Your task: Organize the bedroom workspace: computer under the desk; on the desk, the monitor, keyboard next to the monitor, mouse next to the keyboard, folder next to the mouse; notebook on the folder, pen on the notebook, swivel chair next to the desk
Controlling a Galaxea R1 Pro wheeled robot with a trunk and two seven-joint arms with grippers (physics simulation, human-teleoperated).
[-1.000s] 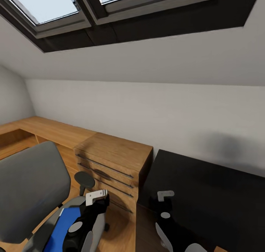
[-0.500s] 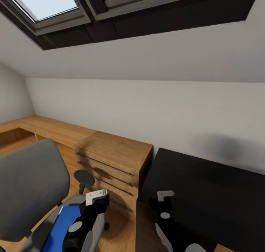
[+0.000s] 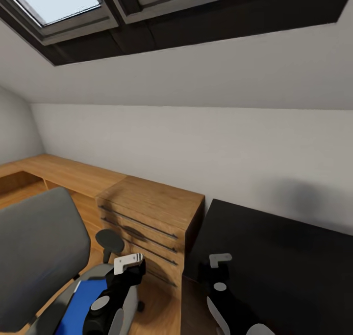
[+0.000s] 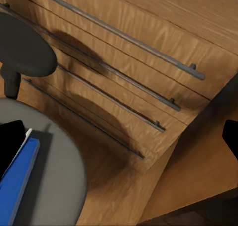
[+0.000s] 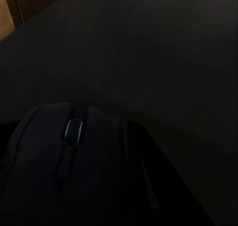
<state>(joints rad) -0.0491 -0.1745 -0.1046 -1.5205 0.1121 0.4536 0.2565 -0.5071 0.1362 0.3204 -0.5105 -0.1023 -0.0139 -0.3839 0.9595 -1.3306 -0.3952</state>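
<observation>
1. The swivel chair (image 3: 41, 256) stands at the left, with the blue folder (image 3: 81, 300) lying on its seat.
2. Left end effector (image 3: 128, 262) hovers over the seat's edge nearest the wooden dresser (image 3: 152, 217); jaw state cannot be determined.
3. Right end effector (image 3: 220, 260) is over the tabletop (image 3: 284, 256), gripping the mouse (image 5: 69, 156).
4. Risk: lowering too close to the tabletop's left edge could drop the mouse.

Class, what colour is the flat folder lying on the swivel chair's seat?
Bright blue. The folder on the swivel chair shows best in the head view.
</observation>
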